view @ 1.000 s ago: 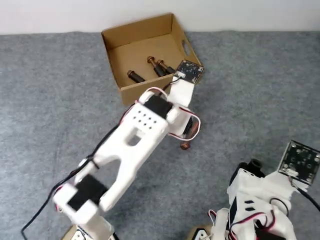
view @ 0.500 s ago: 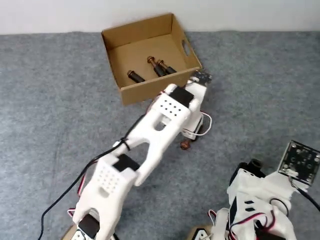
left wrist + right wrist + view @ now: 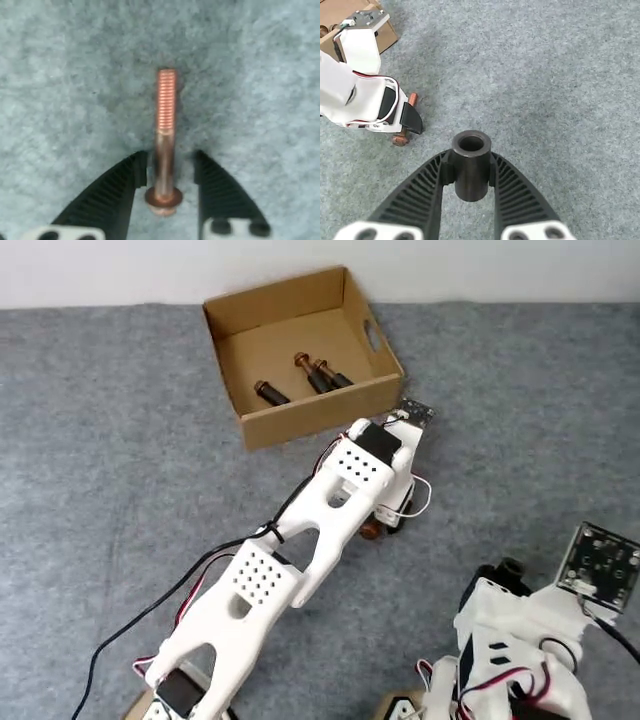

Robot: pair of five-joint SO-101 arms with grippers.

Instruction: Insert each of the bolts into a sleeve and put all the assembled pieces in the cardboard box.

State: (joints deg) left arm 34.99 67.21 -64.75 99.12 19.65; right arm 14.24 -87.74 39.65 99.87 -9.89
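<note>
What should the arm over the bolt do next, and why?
Probably shut the left tool on the bolt. Its jaws stand open on either side of the bolt, near the head, and the bolt lies flat on the carpet. The right tool holds a sleeve, ready for it.

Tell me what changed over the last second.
The left arm stretched out and lowered the left gripper, whose open fingers now straddle the bolt near its head. The bolt, the right gripper shut on the sleeve, and the cardboard box stayed put.
</note>
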